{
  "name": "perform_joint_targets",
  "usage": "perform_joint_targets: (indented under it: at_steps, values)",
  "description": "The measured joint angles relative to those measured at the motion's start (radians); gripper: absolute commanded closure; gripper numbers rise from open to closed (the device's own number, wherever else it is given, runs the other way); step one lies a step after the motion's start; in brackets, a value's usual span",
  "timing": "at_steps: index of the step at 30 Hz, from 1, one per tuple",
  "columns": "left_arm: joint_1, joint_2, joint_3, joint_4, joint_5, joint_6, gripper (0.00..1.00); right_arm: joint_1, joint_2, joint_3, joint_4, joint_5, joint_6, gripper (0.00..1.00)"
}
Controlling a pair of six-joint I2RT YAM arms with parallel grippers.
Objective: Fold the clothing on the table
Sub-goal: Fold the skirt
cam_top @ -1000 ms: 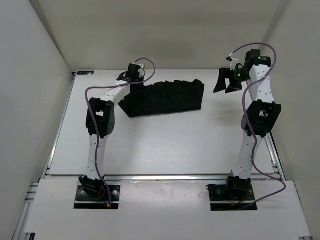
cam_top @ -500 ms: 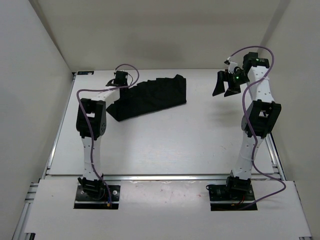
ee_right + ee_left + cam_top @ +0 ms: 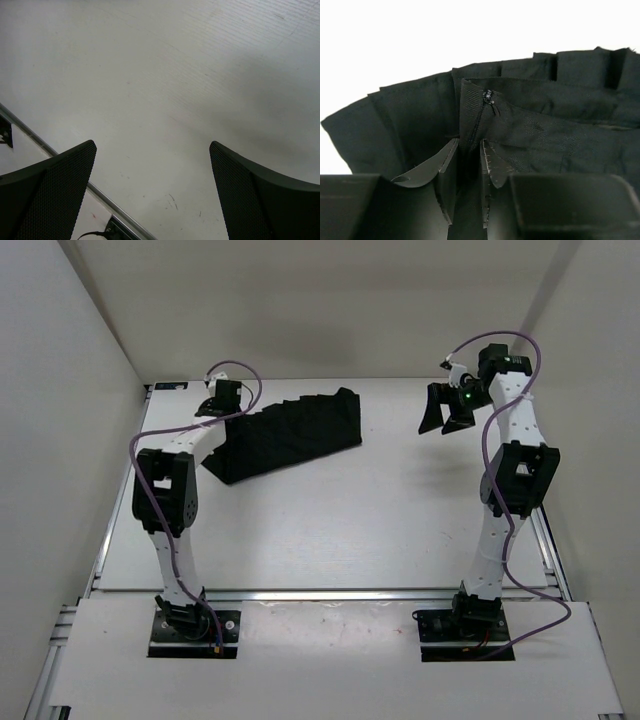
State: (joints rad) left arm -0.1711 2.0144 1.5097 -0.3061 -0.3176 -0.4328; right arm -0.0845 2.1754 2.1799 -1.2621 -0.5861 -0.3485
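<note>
Looking from above, I see my left gripper (image 3: 218,400) down at the far-left end of the clothing (image 3: 290,430). On the wrist view its jaws stand narrowly apart, with a fold of the black cloth between them, just below a small zipper (image 3: 487,97). I cannot tell whether they pinch it. The pleated garment lies on the far left part of the table (image 3: 350,530), slanting toward the middle. Well to the right, the right gripper (image 3: 445,412) hovers above bare table, jaws spread wide, holding nothing.
</note>
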Motion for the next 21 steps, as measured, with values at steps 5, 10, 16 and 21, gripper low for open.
perform_joint_targets:
  at_steps: [5,10,16,21]
  values:
    - [0.039,-0.057,-0.061,0.023,0.0,-0.035,0.83,0.008,-0.002,-0.004,-0.001,0.0,0.0,0.01]
    - [0.092,-0.079,-0.138,0.025,-0.002,-0.066,1.0,0.008,-0.009,-0.021,0.0,-0.001,0.0,0.01]
    - [0.11,-0.072,-0.142,0.007,-0.008,-0.097,0.01,0.004,-0.03,-0.052,-0.001,-0.001,-0.001,0.01]
    - [0.082,-0.086,-0.143,0.014,-0.021,-0.086,0.01,-0.005,-0.058,-0.065,-0.001,-0.005,-0.002,0.01]
